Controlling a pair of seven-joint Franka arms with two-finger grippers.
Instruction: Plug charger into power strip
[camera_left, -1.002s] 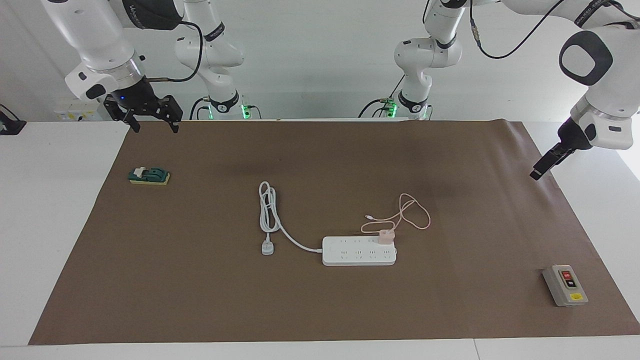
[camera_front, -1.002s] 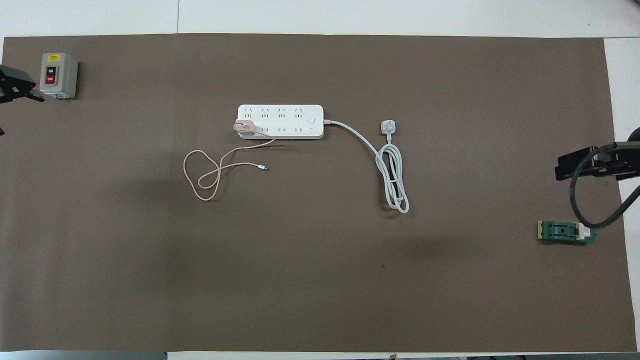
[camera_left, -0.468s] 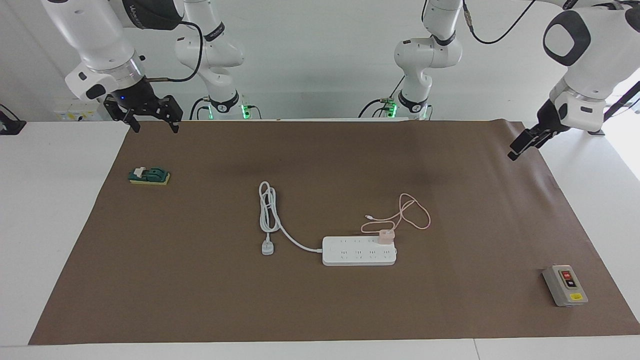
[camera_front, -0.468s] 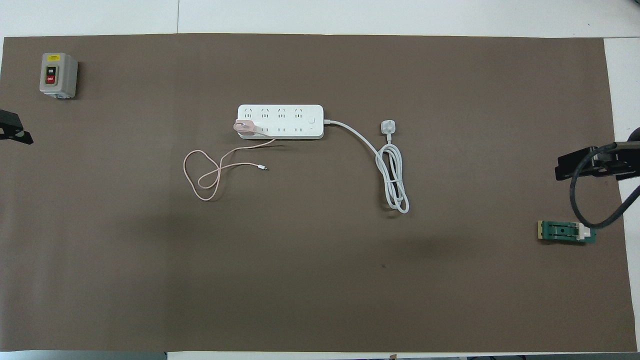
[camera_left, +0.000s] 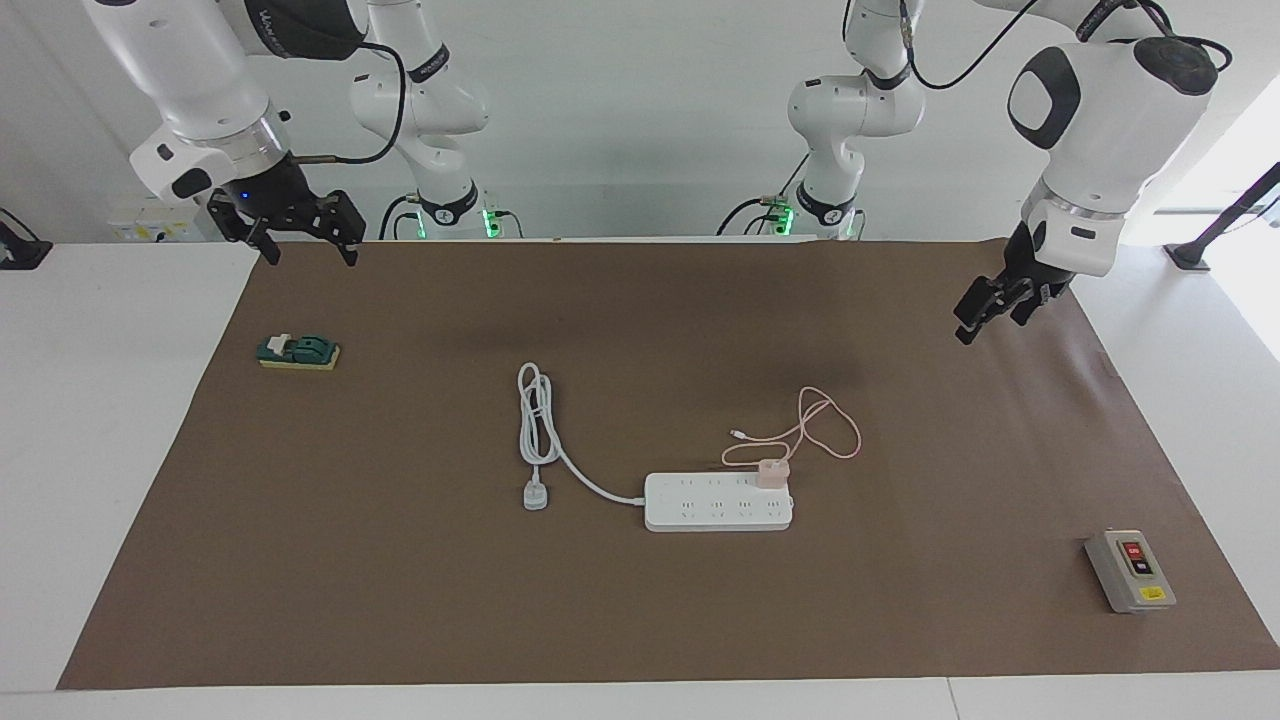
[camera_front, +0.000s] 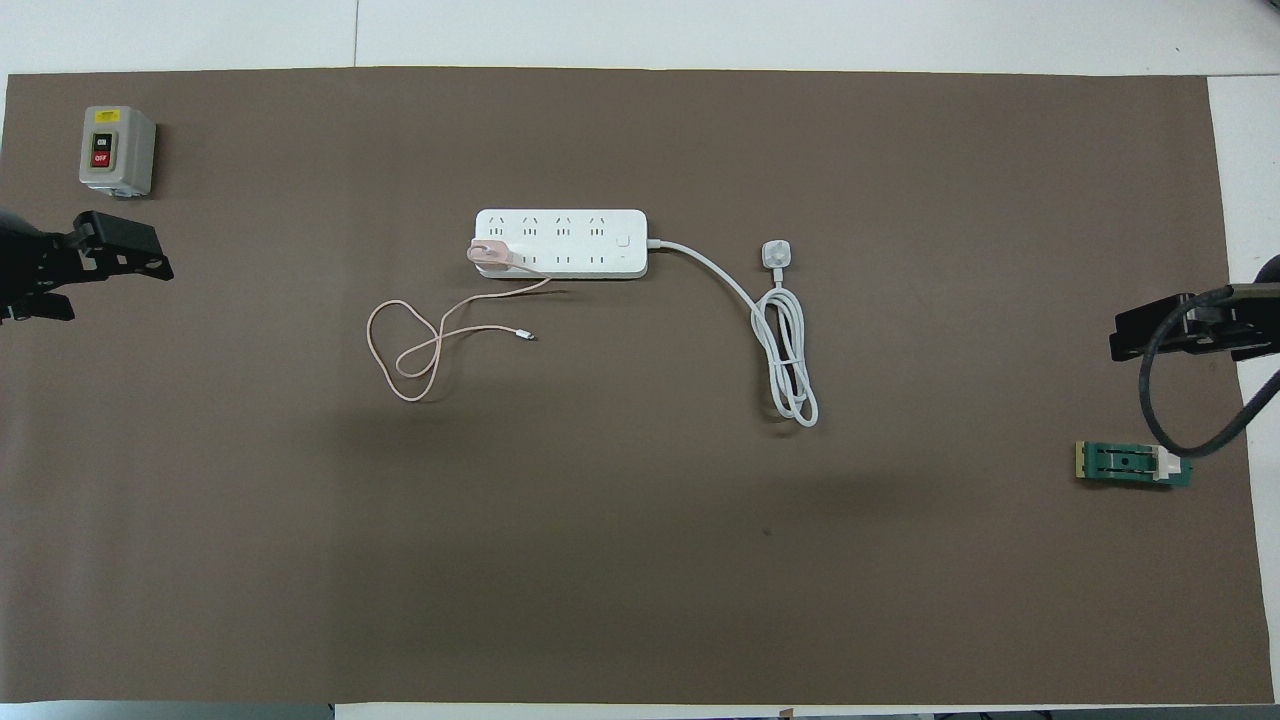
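On the flat white power strip (camera_left: 718, 501) I see the small pale-pink cube charger (camera_left: 771, 472) seated; task looks finished. Left gripper (camera_left: 990, 308) and right gripper (camera_left: 296, 236) hang spread, empty.

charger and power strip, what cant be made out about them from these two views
- Charger on the power strip: its pins and the socket under it are covered by its own body in both views, so how deep it sits cannot be told.
- Socket markings on the strip: too small to read in either view.
- Free tip of the pink cable: too small to tell its connector type.
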